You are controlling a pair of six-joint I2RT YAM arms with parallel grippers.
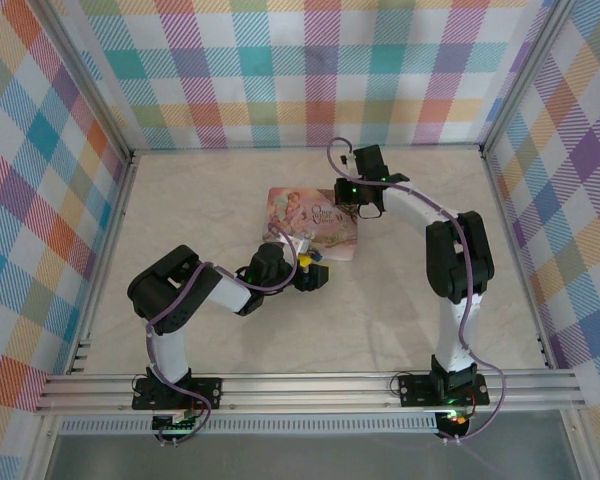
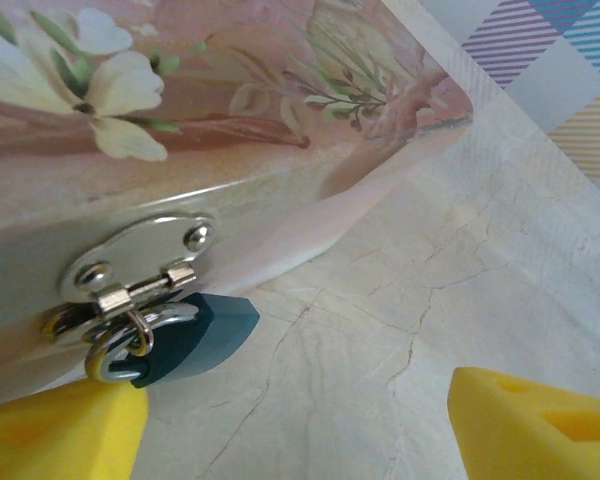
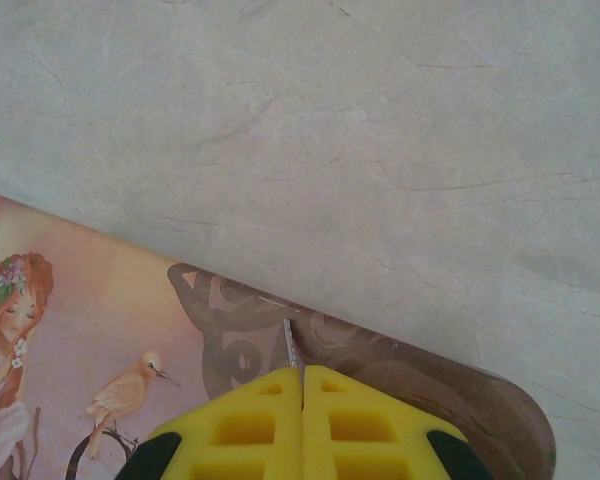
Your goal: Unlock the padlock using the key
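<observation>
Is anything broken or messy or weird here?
Nothing looks broken or spilled. The pink tin lies a little turned on the table, the padlock hangs tilted from its clasp, and the key pokes out of the shut right gripper, all fine.

1. The lower corner of the small dark teal padlock (image 2: 195,335) is covered by the yellow foam pad (image 2: 60,435) on one side of the left gripper (image 2: 300,400). Its keyhole cannot be seen.
2. Both of that gripper's pads are cut off by the lower picture edge.
3. The pink illustrated metal tin (image 2: 230,110), just ahead of the left gripper, is cropped at the top and left edges, and its printed flowers are blurred.
4. Most of the thin grey metal key (image 3: 290,345) is buried between the pressed-together pads of the right gripper (image 3: 302,378). A short tip is left showing ahead of them.
5. Beneath the right gripper, the tin is cropped at the left and bottom edges.
</observation>
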